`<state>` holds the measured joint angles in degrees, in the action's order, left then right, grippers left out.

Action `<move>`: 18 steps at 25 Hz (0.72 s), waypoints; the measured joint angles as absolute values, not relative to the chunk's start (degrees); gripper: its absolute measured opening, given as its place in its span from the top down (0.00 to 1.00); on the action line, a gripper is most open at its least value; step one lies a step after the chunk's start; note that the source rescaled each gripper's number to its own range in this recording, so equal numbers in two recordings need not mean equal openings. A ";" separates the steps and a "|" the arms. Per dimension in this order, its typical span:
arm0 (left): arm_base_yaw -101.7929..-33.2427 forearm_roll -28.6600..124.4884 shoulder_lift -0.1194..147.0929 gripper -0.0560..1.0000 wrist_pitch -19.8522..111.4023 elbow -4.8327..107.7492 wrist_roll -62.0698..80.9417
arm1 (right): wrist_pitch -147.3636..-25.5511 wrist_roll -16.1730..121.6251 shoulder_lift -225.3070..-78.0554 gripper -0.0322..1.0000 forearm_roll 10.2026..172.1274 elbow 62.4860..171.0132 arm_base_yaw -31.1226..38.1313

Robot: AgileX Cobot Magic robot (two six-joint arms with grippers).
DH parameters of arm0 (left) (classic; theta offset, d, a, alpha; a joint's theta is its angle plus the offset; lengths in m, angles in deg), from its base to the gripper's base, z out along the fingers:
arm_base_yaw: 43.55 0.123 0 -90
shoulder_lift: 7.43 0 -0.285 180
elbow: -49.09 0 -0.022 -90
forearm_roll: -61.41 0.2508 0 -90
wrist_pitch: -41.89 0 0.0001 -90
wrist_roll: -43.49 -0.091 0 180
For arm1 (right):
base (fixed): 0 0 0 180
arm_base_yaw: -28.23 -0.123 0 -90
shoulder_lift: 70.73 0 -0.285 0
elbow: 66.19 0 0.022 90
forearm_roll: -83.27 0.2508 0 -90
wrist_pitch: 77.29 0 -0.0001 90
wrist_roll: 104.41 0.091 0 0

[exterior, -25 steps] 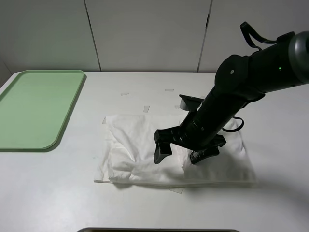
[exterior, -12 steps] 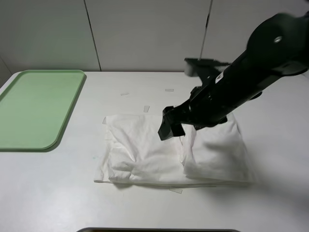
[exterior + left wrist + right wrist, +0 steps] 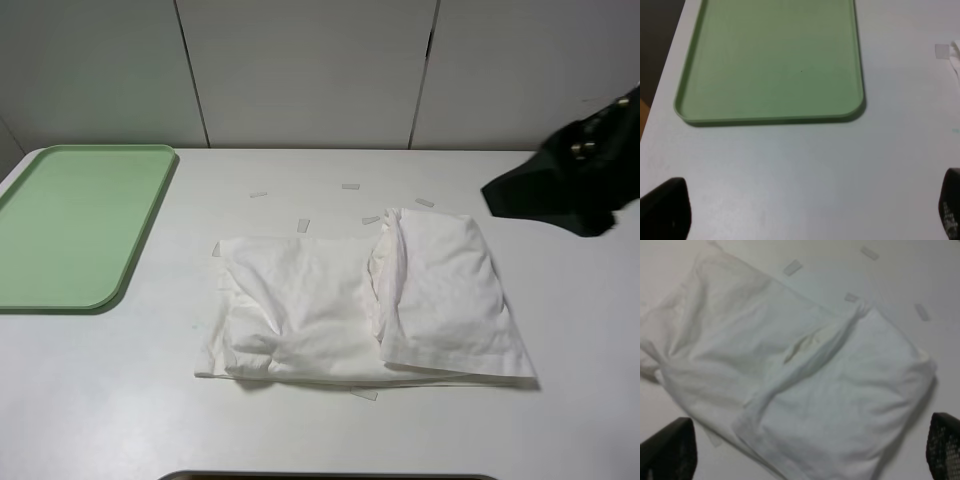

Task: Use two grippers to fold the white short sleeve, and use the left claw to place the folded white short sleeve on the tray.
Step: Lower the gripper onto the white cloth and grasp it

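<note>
The white short sleeve (image 3: 360,300) lies in the middle of the table as a rumpled rectangle, its right part doubled over the rest in a thicker flap (image 3: 440,290). The pale green tray (image 3: 75,225) sits bare at the far left. My right arm (image 3: 560,190) hovers blurred at the right edge, off the cloth. In the right wrist view the right gripper (image 3: 805,450) is open above the shirt (image 3: 790,365), holding nothing. The left gripper (image 3: 805,215) is open over bare table near the tray (image 3: 770,60); it does not show in the high view.
Small white tape strips (image 3: 303,225) dot the table behind the shirt, and one (image 3: 941,50) shows beside the shirt's edge in the left wrist view. A white wall backs the table. A dark edge (image 3: 330,477) runs along the front.
The right arm has lifted off the shirt and swung away to the right edge. The shirt's right part now lies uncovered, folded over the middle.
</note>
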<state>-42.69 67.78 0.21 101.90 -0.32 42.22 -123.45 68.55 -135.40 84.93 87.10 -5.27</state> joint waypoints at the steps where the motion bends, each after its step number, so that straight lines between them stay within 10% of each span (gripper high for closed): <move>1: -42.69 67.78 0.21 0.00 101.90 -0.32 42.22 | -124.30 69.10 -133.48 0.00 84.18 87.05 -5.27; 18: -42.69 67.78 0.21 0.00 101.90 -0.32 42.22 | -129.20 70.74 -94.48 0.00 81.21 66.36 -5.27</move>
<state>-42.69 67.78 0.21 101.90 -0.32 42.22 -129.20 70.74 -94.48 81.21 66.36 -5.27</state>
